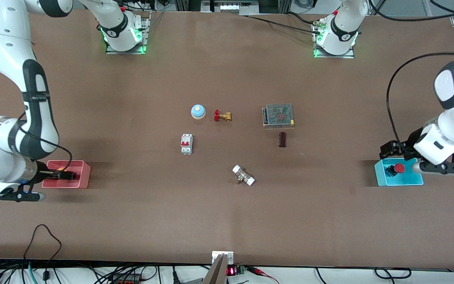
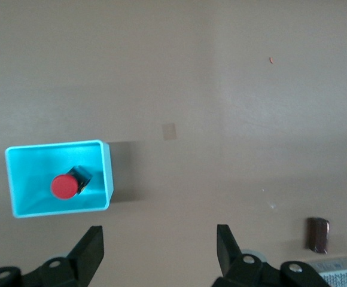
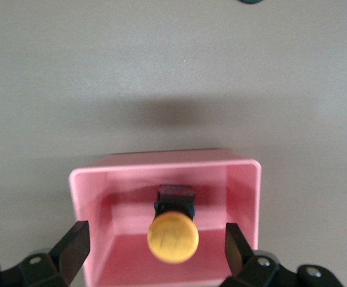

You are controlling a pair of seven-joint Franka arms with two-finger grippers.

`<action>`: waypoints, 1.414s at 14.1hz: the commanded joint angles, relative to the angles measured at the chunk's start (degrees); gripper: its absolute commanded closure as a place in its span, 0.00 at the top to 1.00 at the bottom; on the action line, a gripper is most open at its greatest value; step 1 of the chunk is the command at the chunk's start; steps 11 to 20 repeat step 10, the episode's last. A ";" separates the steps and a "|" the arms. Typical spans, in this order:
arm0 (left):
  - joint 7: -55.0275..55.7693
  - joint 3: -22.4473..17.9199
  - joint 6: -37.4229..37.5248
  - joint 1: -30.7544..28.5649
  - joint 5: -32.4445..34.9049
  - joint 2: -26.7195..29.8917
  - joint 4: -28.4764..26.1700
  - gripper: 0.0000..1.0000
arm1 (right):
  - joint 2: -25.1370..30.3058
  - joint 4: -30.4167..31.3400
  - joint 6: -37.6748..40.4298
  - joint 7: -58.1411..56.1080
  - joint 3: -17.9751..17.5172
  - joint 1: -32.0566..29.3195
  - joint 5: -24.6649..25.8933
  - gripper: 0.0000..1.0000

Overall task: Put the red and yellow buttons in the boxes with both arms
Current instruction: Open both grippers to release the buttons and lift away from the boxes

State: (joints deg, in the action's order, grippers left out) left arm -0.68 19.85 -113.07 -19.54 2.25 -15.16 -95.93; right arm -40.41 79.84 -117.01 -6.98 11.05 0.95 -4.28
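Pink-red plastic bin (image 3: 165,224) at the right arm's end of your table holds the orange-yellow capped push button (image 3: 173,234), with the right gripper (image 3: 155,246) spread wide just above it. Your red capped push button (image 2: 68,184) lies in the cyan plastic bin (image 2: 57,177) at the left arm's end; the left gripper (image 2: 159,249) hovers beside that bin, fingers apart and empty.
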 commanded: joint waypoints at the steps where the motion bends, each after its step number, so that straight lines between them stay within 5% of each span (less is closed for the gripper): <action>1: -0.20 0.45 4.86 -0.85 0.82 5.84 -0.75 0.85 | 6.90 1.02 6.15 -0.23 -0.33 -0.33 -0.12 1.00; 10: -2.22 0.63 13.48 -1.20 -1.36 13.76 0.83 0.86 | 26.77 1.10 24.35 0.03 -0.33 2.74 0.85 1.00; 20: -2.22 0.63 13.48 -1.20 -1.36 13.76 0.83 0.86 | 26.77 1.10 24.35 0.03 -0.33 2.74 0.85 1.00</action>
